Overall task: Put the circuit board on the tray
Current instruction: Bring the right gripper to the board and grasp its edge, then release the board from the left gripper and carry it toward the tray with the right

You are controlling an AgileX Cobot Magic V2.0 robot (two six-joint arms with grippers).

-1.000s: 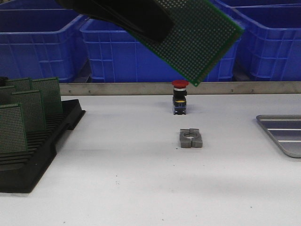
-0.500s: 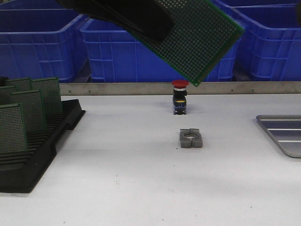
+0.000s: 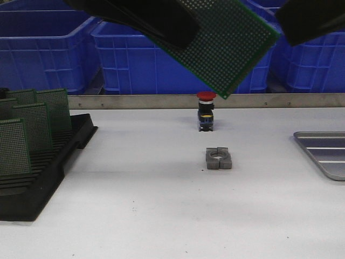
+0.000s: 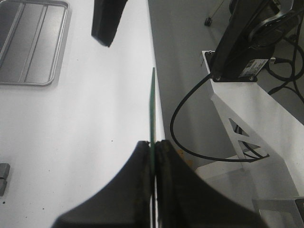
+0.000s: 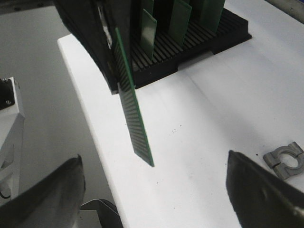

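Observation:
My left gripper (image 3: 180, 32) is shut on a green perforated circuit board (image 3: 229, 46) and holds it high above the table's middle, tilted. The left wrist view shows the board edge-on (image 4: 152, 104) between the closed fingers (image 4: 153, 142). My right gripper (image 3: 312, 21) is open and empty, high up just right of the board. In the right wrist view the board (image 5: 133, 104) hangs ahead of its spread fingers (image 5: 154, 159). The grey ridged metal tray (image 3: 323, 154) lies at the table's right edge and also shows in the left wrist view (image 4: 28, 47).
A black slotted rack (image 3: 38, 183) with several green boards stands at the left. A red-capped button (image 3: 206, 110) and a grey split clamp (image 3: 219, 158) sit mid-table. Large blue bins (image 3: 140, 59) line the back behind a metal rail.
My right gripper has come into the front view at the upper right, close to the board. The left gripper and the board have stayed still.

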